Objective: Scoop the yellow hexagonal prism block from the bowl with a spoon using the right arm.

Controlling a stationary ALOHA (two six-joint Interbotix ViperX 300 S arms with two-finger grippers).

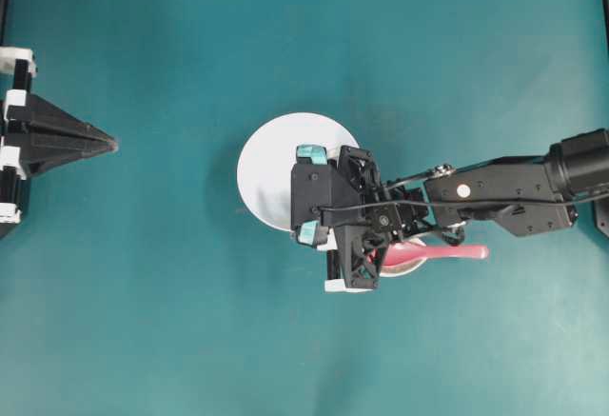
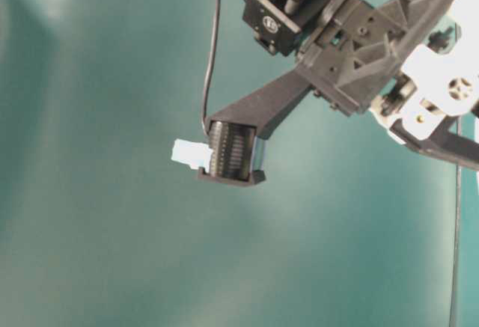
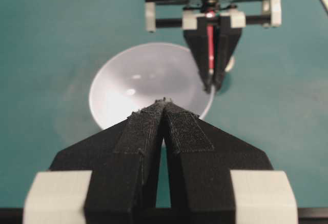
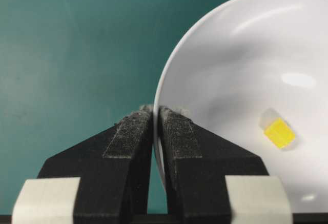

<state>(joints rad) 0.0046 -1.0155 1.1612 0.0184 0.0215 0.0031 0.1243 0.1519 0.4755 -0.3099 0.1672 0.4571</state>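
My right fingers (image 4: 130, 131) are shut on the bowl's rim, but I'd pinch the stiff, slick spoon (image 1: 457, 252) mid-handle, since the tiny light block (image 4: 279, 133) will likely skate round the smooth bowl (image 4: 225, 49).

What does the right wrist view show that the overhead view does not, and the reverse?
Only the right wrist view shows the tiny yellow hexagonal prism block lying inside the bowl. Only the overhead view shows the glossy pink-red spoon under the black right arm and the shut left gripper far away. Both show the large white round bowl and the shut right gripper at its rim.
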